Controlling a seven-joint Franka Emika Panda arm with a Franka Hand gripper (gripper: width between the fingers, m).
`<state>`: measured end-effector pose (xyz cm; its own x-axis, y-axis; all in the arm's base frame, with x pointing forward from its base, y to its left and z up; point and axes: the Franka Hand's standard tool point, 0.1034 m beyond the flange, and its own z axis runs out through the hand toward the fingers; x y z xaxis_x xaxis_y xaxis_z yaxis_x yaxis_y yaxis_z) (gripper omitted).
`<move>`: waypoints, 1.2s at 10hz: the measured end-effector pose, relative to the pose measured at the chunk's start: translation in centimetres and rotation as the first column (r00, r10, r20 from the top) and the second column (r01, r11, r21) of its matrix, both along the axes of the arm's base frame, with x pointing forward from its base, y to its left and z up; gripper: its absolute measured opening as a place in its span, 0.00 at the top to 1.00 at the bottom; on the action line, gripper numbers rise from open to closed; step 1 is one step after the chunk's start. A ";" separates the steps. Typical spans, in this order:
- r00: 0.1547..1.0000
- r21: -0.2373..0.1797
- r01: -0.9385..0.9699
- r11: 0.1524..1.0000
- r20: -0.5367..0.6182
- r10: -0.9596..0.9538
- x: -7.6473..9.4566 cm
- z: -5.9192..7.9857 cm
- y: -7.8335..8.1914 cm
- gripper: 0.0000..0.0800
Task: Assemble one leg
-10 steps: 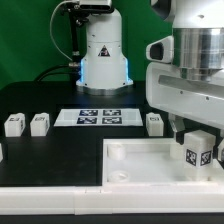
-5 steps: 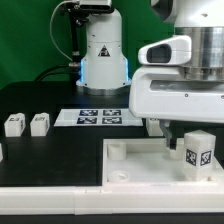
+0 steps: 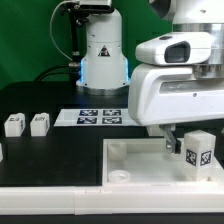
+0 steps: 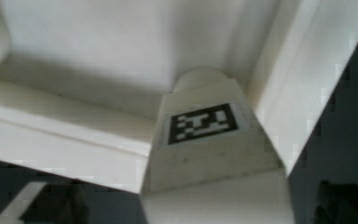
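Since a second ago, the gripper (image 3: 187, 150) has mainly turned in place in the exterior view, open beside the leg (image 3: 199, 153) above the white panel (image 3: 135, 160) at four o'clock. Two spare legs (image 3: 27, 124) sit at nine o'clock. In the wrist view, the leg (image 4: 208, 135) stands upright against the panel (image 4: 105, 70).

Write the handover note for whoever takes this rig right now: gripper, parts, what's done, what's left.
Gripper: open beside the leg, low over the corner of the white panel at the exterior view's right. Wrist view shows the tagged leg pointing at the panel's corner.
Spare legs: left leg and second leg sit loose on the black table, left of the marker board.
Done: one leg picked and brought to the panel.
Left: whether it is seated in a socket cannot be told; finish seating.
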<state>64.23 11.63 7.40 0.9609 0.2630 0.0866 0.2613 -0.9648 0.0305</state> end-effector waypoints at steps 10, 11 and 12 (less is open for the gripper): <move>0.857 0.043 0.514 0.856 0.008 -0.515 -0.1 -0.1 0.2 0.63; 0.810 0.049 0.585 0.809 0.004 -0.586 -0.1 -0.1 0.0 0.63; 0.725 0.050 0.688 0.724 -0.001 -0.689 -0.1 -0.1 -0.5 0.63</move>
<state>64.09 11.11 7.26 0.8747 -0.4745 0.0987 -0.4752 -0.8797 -0.0178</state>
